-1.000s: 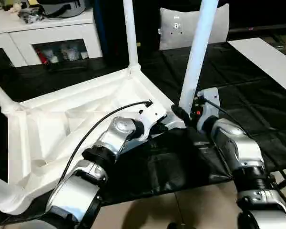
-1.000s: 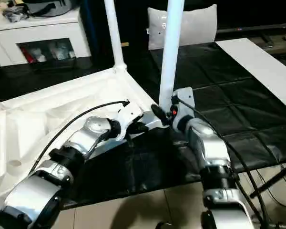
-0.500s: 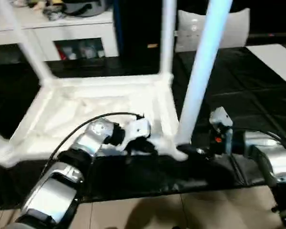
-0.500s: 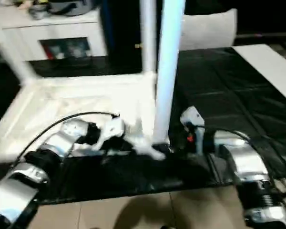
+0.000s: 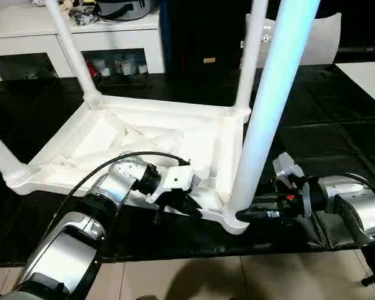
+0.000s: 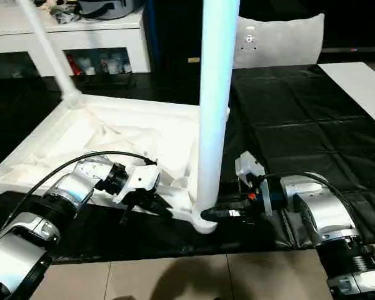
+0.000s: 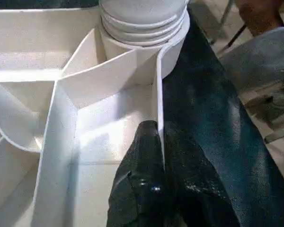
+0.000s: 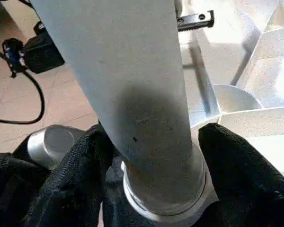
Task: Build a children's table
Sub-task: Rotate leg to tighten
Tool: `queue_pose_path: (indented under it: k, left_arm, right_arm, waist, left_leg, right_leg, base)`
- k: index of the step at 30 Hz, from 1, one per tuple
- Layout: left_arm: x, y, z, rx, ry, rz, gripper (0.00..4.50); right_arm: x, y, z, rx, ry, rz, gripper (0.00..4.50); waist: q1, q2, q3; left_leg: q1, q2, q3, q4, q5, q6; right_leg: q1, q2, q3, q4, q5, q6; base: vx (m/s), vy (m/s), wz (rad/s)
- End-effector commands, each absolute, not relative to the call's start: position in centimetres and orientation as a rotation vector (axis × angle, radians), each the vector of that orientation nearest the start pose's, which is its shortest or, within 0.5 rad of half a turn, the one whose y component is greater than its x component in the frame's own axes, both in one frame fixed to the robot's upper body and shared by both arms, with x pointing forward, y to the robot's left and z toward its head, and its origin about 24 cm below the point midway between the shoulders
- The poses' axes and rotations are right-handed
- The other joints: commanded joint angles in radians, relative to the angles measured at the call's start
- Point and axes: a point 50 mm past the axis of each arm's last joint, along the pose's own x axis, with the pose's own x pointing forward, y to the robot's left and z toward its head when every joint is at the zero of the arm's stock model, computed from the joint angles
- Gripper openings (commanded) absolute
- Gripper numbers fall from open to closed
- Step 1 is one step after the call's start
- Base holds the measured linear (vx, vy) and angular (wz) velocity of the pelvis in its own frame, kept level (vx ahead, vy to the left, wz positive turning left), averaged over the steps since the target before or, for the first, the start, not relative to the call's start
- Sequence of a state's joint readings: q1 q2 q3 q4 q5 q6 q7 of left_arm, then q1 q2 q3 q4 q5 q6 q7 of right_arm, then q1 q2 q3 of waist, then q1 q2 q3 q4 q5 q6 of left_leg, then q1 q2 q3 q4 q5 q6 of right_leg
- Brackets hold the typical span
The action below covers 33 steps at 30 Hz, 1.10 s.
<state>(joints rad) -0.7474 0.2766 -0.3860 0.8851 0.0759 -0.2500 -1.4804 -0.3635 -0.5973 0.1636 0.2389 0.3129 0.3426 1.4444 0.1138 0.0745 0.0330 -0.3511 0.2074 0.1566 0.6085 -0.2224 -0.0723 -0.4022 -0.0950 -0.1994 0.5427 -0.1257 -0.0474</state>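
Children's table top [image 5: 144,140] upside down, legs seated in corner sockets, left gripper [image 5: 178,206] pinched on its rim wall, right gripper [image 8: 151,156] spread around the near leg [image 5: 265,119].

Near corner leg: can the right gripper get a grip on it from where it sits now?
Probably yes. The right gripper already has a black finger on each side of the near corner leg, just above its socket in the table top, and nothing sits between them.

Looking like a lab or test room: black sheet-covered work surface [image 5: 337,119] sitting on tiled floor [image 5: 250,275], white glass-door cabinet [image 5: 81,47] holding clutter behind.
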Motion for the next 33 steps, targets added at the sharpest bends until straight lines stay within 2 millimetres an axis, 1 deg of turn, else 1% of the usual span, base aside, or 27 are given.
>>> queue_pose_path:
  k: [1, 2, 5, 8, 9, 11, 14, 15, 16, 17, 18, 19, 20, 21, 22, 23, 24, 25, 26, 27, 28, 29, 30, 31, 32, 33]
  left_arm:
    - [31.2, 9.7, 5.4, 0.616, 0.385, -1.819, 0.00]
    - [31.2, 9.7, 5.4, 0.615, 0.386, -1.820, 0.00]
    - [31.2, 9.8, 5.3, 0.612, 0.385, -1.808, 0.00]
    - [31.4, 9.9, 5.3, 0.606, 0.390, -1.785, 0.00]
    - [31.4, 9.9, 5.3, 0.597, 0.391, -1.774, 0.00]
    - [31.5, 9.8, 5.3, 0.586, 0.392, -1.758, 0.00]
    - [31.8, 9.6, 5.4, 0.562, 0.390, -1.719, 0.00]
    - [32.2, 9.2, 5.6, 0.524, 0.377, -1.659, 0.00]
    - [32.5, 8.6, 5.8, 0.490, 0.366, -1.607, 0.00]
    - [32.7, 8.3, 5.9, 0.466, 0.359, -1.570, 0.00]
    - [32.9, 7.6, 6.1, 0.437, 0.356, -1.528, 0.00]
    - [32.9, 7.6, 6.1, 0.437, 0.356, -1.528, 0.00]
    - [32.9, 7.6, 6.1, 0.437, 0.356, -1.528, 0.00]
    - [33.2, 5.2, 6.3, 0.369, 0.342, -1.425, 0.00]
    - [33.2, 5.2, 6.3, 0.369, 0.342, -1.425, 0.00]
    - [33.3, 4.5, 6.3, 0.350, 0.343, -1.393, 0.00]
    - [33.4, 4.2, 6.4, 0.339, 0.345, -1.374, 0.00]
    - [33.5, 3.9, 6.4, 0.334, 0.343, -1.354, 0.00]
    - [33.8, 2.9, 6.5, 0.315, 0.337, -1.292, 0.00]
    - [33.9, 2.4, 6.6, 0.306, 0.335, -1.262, 0.00]
    - [34.0, 2.1, 6.7, 0.298, 0.330, -1.237, 0.00]
    - [34.3, 1.2, 6.9, 0.277, 0.317, -1.165, 0.00]
    - [34.3, 1.1, 7.0, 0.275, 0.315, -1.159, 0.00]
    - [34.3, 0.9, 7.0, 0.271, 0.312, -1.144, 0.00]
    - [34.5, 0.5, 7.3, 0.262, 0.299, -1.104, 0.00]
    - [34.6, 0.4, 7.4, 0.262, 0.290, -1.084, 0.00]
  right_arm:
    - [27.0, -18.7, 8.1, -0.091, 0.439, 1.489, 2.87]
    - [27.0, -18.6, 8.1, -0.088, 0.441, 1.494, 2.81]
    - [26.9, -18.5, 8.1, -0.088, 0.441, 1.502, 2.58]
    - [26.9, -18.2, 7.9, -0.076, 0.432, 1.505, 2.31]
    - [26.8, -18.1, 7.9, -0.065, 0.429, 1.507, 2.21]
    - [26.7, -17.9, 7.9, -0.047, 0.420, 1.509, 2.09]
    - [26.6, -17.5, 8.0, -0.004, 0.394, 1.504, 2.04]
    - [26.7, -17.2, 8.1, 0.024, 0.364, 1.474, 2.04]
    - [26.8, -16.8, 8.0, 0.053, 0.348, 1.432, 2.02]
    - [26.9, -16.5, 8.0, 0.072, 0.339, 1.399, 2.02]
    - [27.1, -16.0, 7.7, 0.084, 0.344, 1.334, 2.01]
    - [27.1, -16.0, 7.7, 0.084, 0.344, 1.334, 2.01]
    - [27.1, -16.0, 7.7, 0.084, 0.344, 1.334, 2.01]
    - [28.9, -14.4, 6.5, 0.067, 0.338, 1.088, 2.01]
    - [28.9, -14.4, 6.5, 0.067, 0.338, 1.088, 2.01]
    - [29.6, -14.0, 6.3, 0.073, 0.333, 1.015, 2.00]
    - [30.0, -13.8, 6.2, 0.079, 0.332, 0.974, 2.00]
    - [30.2, -13.6, 6.1, 0.080, 0.333, 0.946, 1.99]
    - [31.1, -13.2, 5.8, 0.085, 0.339, 0.853, 1.99]
    - [31.4, -13.0, 5.7, 0.087, 0.343, 0.808, 1.98]
    - [31.7, -12.8, 5.6, 0.090, 0.346, 0.773, 1.98]
    - [32.4, -12.5, 5.4, 0.099, 0.357, 0.673, 1.98]
    - [32.4, -12.4, 5.4, 0.100, 0.358, 0.666, 1.98]
    - [32.6, -12.4, 5.3, 0.102, 0.360, 0.645, 1.98]
    - [33.1, -12.3, 5.2, 0.098, 0.355, 0.581, 1.98]
    - [33.3, -12.2, 5.2, 0.093, 0.345, 0.547, 1.98]
  waist:
    - [-0.004, -0.024, -0.074]
    - [-0.004, -0.026, -0.074]
    - [-0.003, -0.025, -0.074]
    - [-0.004, -0.024, -0.073]
    - [-0.004, -0.026, -0.073]
    - [-0.004, -0.025, -0.072]
    - [-0.005, -0.026, -0.071]
    - [-0.004, -0.023, -0.068]
    - [-0.005, -0.022, -0.069]
    - [-0.008, -0.023, -0.067]
    - [-0.012, -0.022, -0.065]
    - [-0.018, -0.023, -0.064]
    - [-0.022, -0.023, -0.064]
    - [-0.033, -0.020, -0.062]
    - [-0.040, -0.017, -0.062]
    - [-0.058, -0.018, -0.063]
    - [-0.078, -0.018, -0.062]
    - [-0.085, -0.017, -0.063]
    - [-0.099, -0.016, -0.064]
    - [-0.110, -0.012, -0.065]
    - [-0.116, -0.014, -0.066]
    - [-0.124, -0.010, -0.065]
    - [-0.129, -0.010, -0.066]
    - [-0.130, -0.012, -0.068]
    - [-0.133, -0.008, -0.068]
    - [-0.137, -0.008, -0.069]
  left_leg:
    - [-0.003, 0.028, 0.003, -0.061, -0.082, 0.111]
    - [-0.003, 0.027, 0.003, -0.061, -0.080, 0.110]
    - [-0.003, 0.025, 0.004, -0.061, -0.078, 0.108]
    - [-0.002, 0.027, 0.004, -0.061, -0.082, 0.107]
    - [-0.003, 0.025, 0.004, -0.061, -0.084, 0.106]
    - [-0.002, 0.025, 0.005, -0.061, -0.085, 0.105]
    - [-0.003, 0.023, 0.006, -0.061, -0.093, 0.099]
    - [0.000, 0.023, 0.006, -0.062, -0.097, 0.094]
    - [-0.001, 0.022, 0.006, -0.061, -0.100, 0.090]
    - [0.001, 0.021, 0.006, -0.062, -0.103, 0.079]
    - [0.002, 0.015, 0.007, -0.061, -0.123, 0.073]
    - [0.004, 0.012, 0.007, -0.060, -0.129, 0.067]
    - [0.003, 0.010, 0.007, -0.059, -0.135, 0.067]
    - [0.003, 0.014, 0.007, -0.060, -0.142, 0.060]
    - [0.002, 0.014, 0.003, -0.060, -0.140, 0.050]
    - [-0.005, 0.009, -0.001, -0.059, -0.155, 0.042]
    - [-0.005, 0.005, -0.001, -0.056, -0.169, 0.045]
    - [-0.004, 0.002, -0.001, -0.055, -0.177, 0.051]
    - [-0.006, 0.003, -0.001, -0.054, -0.181, 0.063]
    - [-0.003, 0.003, -0.004, -0.053, -0.185, 0.069]
    - [-0.004, 0.003, -0.003, -0.054, -0.183, 0.073]
    - [-0.006, 0.002, -0.005, -0.055, -0.181, 0.079]
    - [-0.001, 0.001, -0.005, -0.054, -0.185, 0.078]
    - [0.000, 0.000, -0.004, -0.054, -0.179, 0.082]
    - [-0.009, 0.000, -0.007, -0.056, -0.164, 0.095]
    - [-0.013, 0.005, -0.009, -0.056, -0.153, 0.097]
  right_leg:
    - [0.071, -0.064, 0.062, -0.062, -0.366, -0.039]
    - [0.071, -0.064, 0.062, -0.062, -0.370, -0.035]
    - [0.071, -0.063, 0.060, -0.065, -0.383, -0.026]
    - [0.070, -0.063, 0.060, -0.066, -0.386, -0.024]
    - [0.070, -0.063, 0.059, -0.067, -0.390, -0.021]
    - [0.069, -0.062, 0.058, -0.069, -0.399, -0.018]
    - [0.070, -0.061, 0.056, -0.072, -0.419, -0.007]
    - [0.068, -0.061, 0.055, -0.078, -0.430, -0.003]
    - [0.069, -0.062, 0.054, -0.077, -0.435, -0.001]
    - [0.067, -0.060, 0.052, -0.081, -0.449, 0.006]
    - [0.068, -0.059, 0.045, -0.088, -0.481, 0.020]
    - [0.065, -0.057, 0.040, -0.095, -0.501, 0.032]
    - [0.067, -0.055, 0.037, -0.097, -0.508, 0.039]
    - [0.063, -0.055, 0.037, -0.098, -0.511, 0.042]
    - [0.064, -0.057, 0.033, -0.099, -0.511, 0.040]
    - [0.074, -0.055, 0.022, -0.104, -0.518, 0.056]
    - [0.071, -0.054, 0.019, -0.108, -0.518, 0.060]
    - [0.072, -0.052, 0.016, -0.112, -0.522, 0.064]
    - [0.074, -0.051, 0.017, -0.112, -0.511, 0.064]
    - [0.073, -0.051, 0.014, -0.116, -0.505, 0.055]
    - [0.073, -0.050, 0.016, -0.117, -0.499, 0.053]
    - [0.073, -0.050, 0.016, -0.116, -0.489, 0.043]
    - [0.072, -0.050, 0.014, -0.118, -0.490, 0.038]
    - [0.073, -0.051, 0.018, -0.115, -0.480, 0.033]
    - [0.080, -0.053, 0.021, -0.109, -0.453, 0.022]
    - [0.078, -0.054, 0.023, -0.105, -0.443, 0.016]
  base:
    - [0.000, 0.000, 0.00]
    - [0.000, 0.000, 0.00]
    - [0.000, 0.000, 0.00]
    - [0.000, 0.000, 0.00]
    - [0.000, 0.000, 0.00]
    - [0.000, 0.000, 0.00]
    - [0.000, 0.000, 0.00]
    - [0.000, 0.000, 0.00]
    - [0.000, 0.000, 0.00]
    - [0.000, 0.000, 0.00]
    - [0.000, 0.000, 0.00]
    - [0.000, 0.000, 0.00]
    - [0.000, 0.000, 0.00]
    - [0.000, 0.000, 0.00]
    - [0.000, 0.000, 0.00]
    - [0.000, 0.000, 0.00]
    - [0.000, 0.000, 0.00]
    - [0.000, 0.000, 0.00]
    - [0.000, 0.000, 0.00]
    - [0.000, 0.000, 0.00]
    - [0.000, 0.000, 0.00]
    - [0.000, 0.000, 0.00]
    - [0.000, 0.000, 0.00]
    - [0.000, 0.000, 0.00]
    - [0.000, 0.000, 0.00]
    - [0.000, 0.000, 0.00]
